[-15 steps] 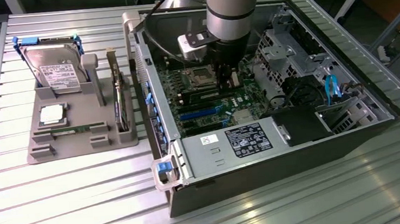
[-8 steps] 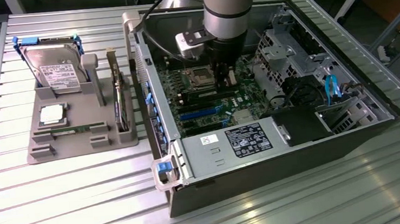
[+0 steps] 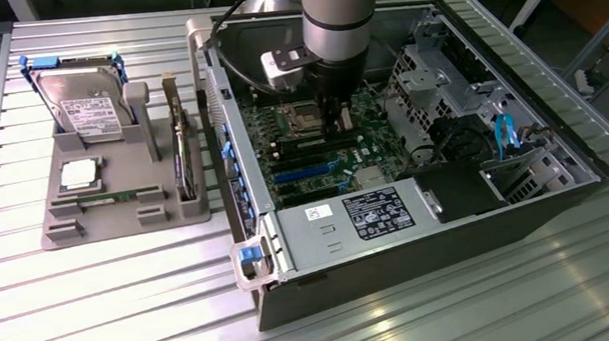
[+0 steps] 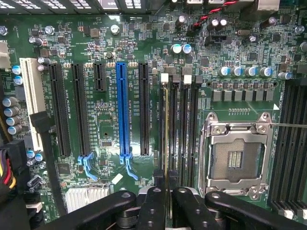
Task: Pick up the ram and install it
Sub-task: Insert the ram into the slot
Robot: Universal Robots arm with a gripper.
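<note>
The arm [image 3: 339, 2] is showing a smooth silver-grey tube with a black band [image 3: 334, 21] running round it, and it is turning black lower down at the wrist. A pale grey box [image 3: 288, 61] with a dark face is sitting against its side, and a black cable [image 3: 224, 57] is looping beside it. In the wrist view the jaws are showing as matte black bars with rounded links, each carrying a round pin [image 4: 125, 195].
</note>
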